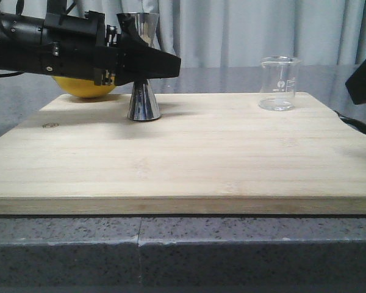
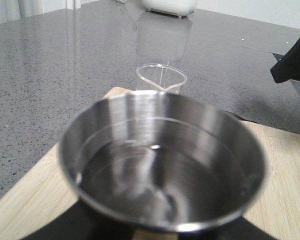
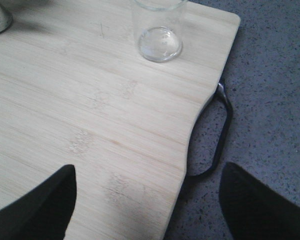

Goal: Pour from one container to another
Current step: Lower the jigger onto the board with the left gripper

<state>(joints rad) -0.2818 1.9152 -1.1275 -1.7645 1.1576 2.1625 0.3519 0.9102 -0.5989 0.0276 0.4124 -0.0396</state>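
A pale wooden cutting board (image 1: 189, 152) lies on a speckled grey counter (image 1: 232, 250), with a grey curtain (image 1: 244, 30) hanging behind. The steel jigger (image 1: 143, 101) stands upright toward the back left of the board, its lower cone resting on the wood and its upper cup rising above the arm that crosses in front of it. The left gripper (image 1: 161, 64) reaches in from the left at the level of the jigger's narrow waist; its black fingers sit on either side of the waist, but whether they actually pinch the metal or merely bracket it cannot be told. In the left wrist view the jigger's upper cup (image 2: 162, 160) fills the foreground, blurred, its inside shiny with reflections, and the glass beaker (image 2: 161, 79) shows beyond it. The beaker (image 1: 279, 83) stands upright near the back right corner of the board, well apart from the jigger, and looks empty. Behind the left arm a round yellow object (image 1: 85, 87) rests at the back left edge of the board. The right gripper (image 3: 147, 200) hovers over the right end of the board with its jaws spread wide, one finger (image 3: 35, 207) above the wood and the other off the edge above the counter, holding nothing; the beaker (image 3: 157, 30) stands ahead of it. A dark metal handle loop (image 3: 221, 135) curves out from the board's right end.
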